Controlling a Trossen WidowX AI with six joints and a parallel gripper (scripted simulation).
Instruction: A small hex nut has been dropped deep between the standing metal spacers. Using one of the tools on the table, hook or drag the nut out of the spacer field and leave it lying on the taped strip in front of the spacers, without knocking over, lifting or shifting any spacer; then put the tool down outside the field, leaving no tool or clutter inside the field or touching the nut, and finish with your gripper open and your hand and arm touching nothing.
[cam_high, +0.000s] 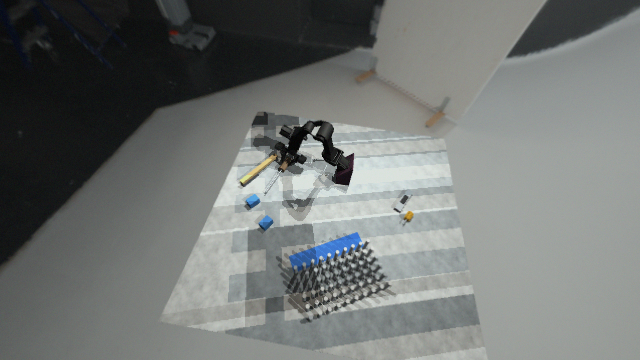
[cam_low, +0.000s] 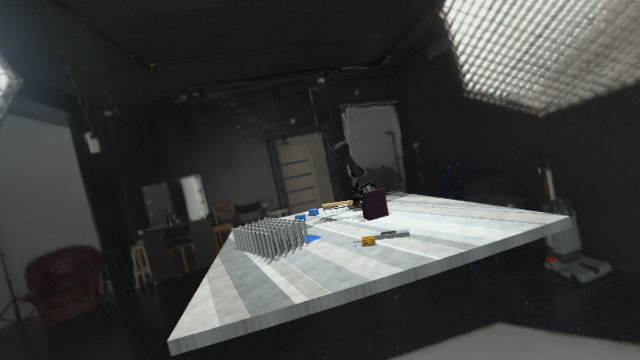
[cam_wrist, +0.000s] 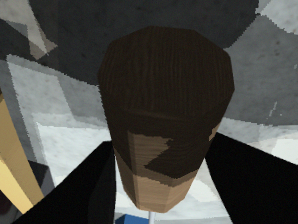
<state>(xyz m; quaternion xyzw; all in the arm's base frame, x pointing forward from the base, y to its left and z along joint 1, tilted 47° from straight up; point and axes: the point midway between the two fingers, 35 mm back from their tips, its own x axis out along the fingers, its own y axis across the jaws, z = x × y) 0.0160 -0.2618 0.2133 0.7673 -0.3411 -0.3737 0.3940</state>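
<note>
My gripper (cam_high: 285, 163) (cam_wrist: 158, 145) is shut on the wooden handle of a tool. The handle (cam_wrist: 160, 192) fills the middle of the wrist view between the black fingers. The tool's thin metal shaft (cam_high: 273, 182) (cam_wrist: 152, 218) points away toward the blue blocks; its tip shape is too small to tell. The standing metal spacers (cam_high: 345, 275) (cam_low: 270, 239) are upright in a dense field, well away from my gripper. The blue taped strip (cam_high: 325, 250) (cam_low: 314, 238) lies along their near side. The hex nut cannot be made out.
A yellow bar (cam_high: 258, 170) (cam_low: 337, 204) (cam_wrist: 14, 167) lies beside my gripper. Two blue blocks (cam_high: 253, 201) (cam_high: 266, 223) lie between it and the spacers. A dark maroon block (cam_high: 344, 176) (cam_low: 375, 204) is at the arm's base. A grey item (cam_high: 400, 203) and an orange-handled item (cam_high: 409, 216) (cam_low: 368, 240) lie across the table.
</note>
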